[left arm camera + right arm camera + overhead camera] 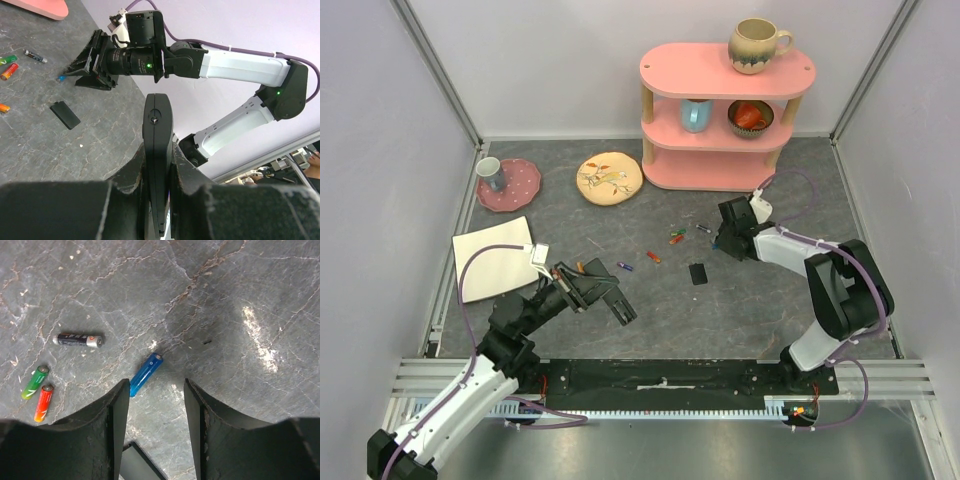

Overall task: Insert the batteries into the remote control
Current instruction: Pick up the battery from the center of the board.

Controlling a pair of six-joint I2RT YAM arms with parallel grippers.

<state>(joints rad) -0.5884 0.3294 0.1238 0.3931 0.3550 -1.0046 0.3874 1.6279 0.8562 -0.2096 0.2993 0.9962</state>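
Right wrist — blue battery [146, 374] just beyond end effector [156, 384]

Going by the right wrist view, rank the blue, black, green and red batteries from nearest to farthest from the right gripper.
1. Blue battery, just off the open right gripper.
2. Black battery, up and to the left.
3. Green battery and red battery, side by side at far left; too close to call.

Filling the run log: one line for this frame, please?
left tool shut on remote control | right tool open, low by blue battery | green battery, red battery loose on table
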